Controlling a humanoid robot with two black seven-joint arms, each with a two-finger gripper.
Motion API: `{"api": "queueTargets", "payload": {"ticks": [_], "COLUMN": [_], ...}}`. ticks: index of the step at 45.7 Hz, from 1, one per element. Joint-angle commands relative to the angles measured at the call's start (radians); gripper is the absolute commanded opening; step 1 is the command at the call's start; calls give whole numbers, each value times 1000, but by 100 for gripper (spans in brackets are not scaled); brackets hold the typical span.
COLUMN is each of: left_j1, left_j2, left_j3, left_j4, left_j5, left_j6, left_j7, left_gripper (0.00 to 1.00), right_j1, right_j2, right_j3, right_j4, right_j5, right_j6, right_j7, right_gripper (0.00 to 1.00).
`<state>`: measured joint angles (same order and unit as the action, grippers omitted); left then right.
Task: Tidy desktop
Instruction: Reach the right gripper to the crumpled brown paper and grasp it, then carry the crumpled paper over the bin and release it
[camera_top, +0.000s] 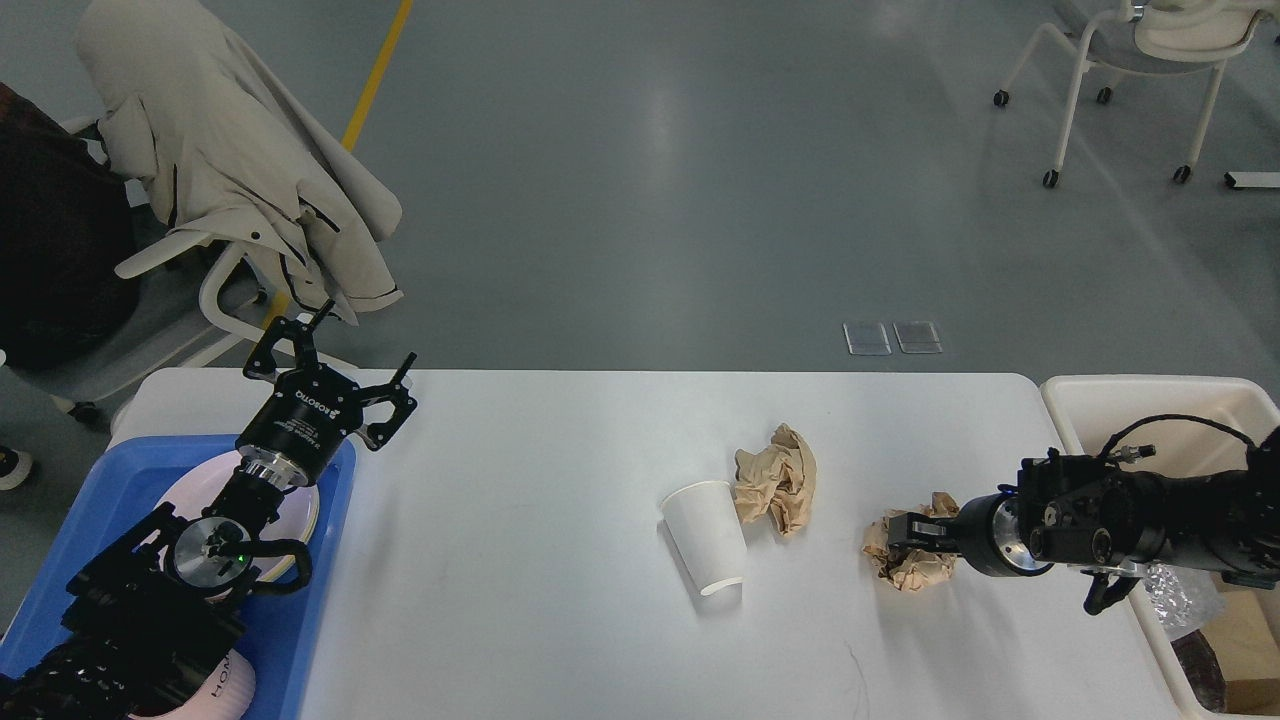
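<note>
The white desktop carries a white paper cup lying on its side near the middle. A crumpled brown paper lies right beside the cup. A second crumpled brown paper ball lies further right. My right gripper comes in low from the right, and its fingers are closed into this ball, which looks squeezed. My left gripper is open and empty, raised over the desktop's far left corner above the blue tray.
The blue tray holds a white plate and a mug under my left arm. A cream bin with rubbish stands off the right edge. A chair draped with a coat stands behind the left corner.
</note>
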<state>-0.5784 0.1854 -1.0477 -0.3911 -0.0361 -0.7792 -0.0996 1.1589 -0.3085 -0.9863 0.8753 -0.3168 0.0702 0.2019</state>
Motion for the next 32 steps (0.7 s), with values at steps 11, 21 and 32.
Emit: {"api": "queueTargets", "payload": {"ticks": [11,21,32], "left_j1": [0,0,0], "left_j2": [0,0,0], "left_j3": [0,0,0], "left_j4": [0,1,0], "left_j5": [1,1,1], "left_j6": [1,1,0], "left_j7": [0,0,0], "left_gripper": [100,100,100], "right_j1": [165,741,1352], "right_j2": [-110,-257,-316], "right_j3": [-67,-255,-284], "right_j4": [151,361,352], "right_j5": [39,-5,-267], "right_j6": [91,417,890], "right_j7": [30,68,258], "right_gripper": [0,0,0]}}
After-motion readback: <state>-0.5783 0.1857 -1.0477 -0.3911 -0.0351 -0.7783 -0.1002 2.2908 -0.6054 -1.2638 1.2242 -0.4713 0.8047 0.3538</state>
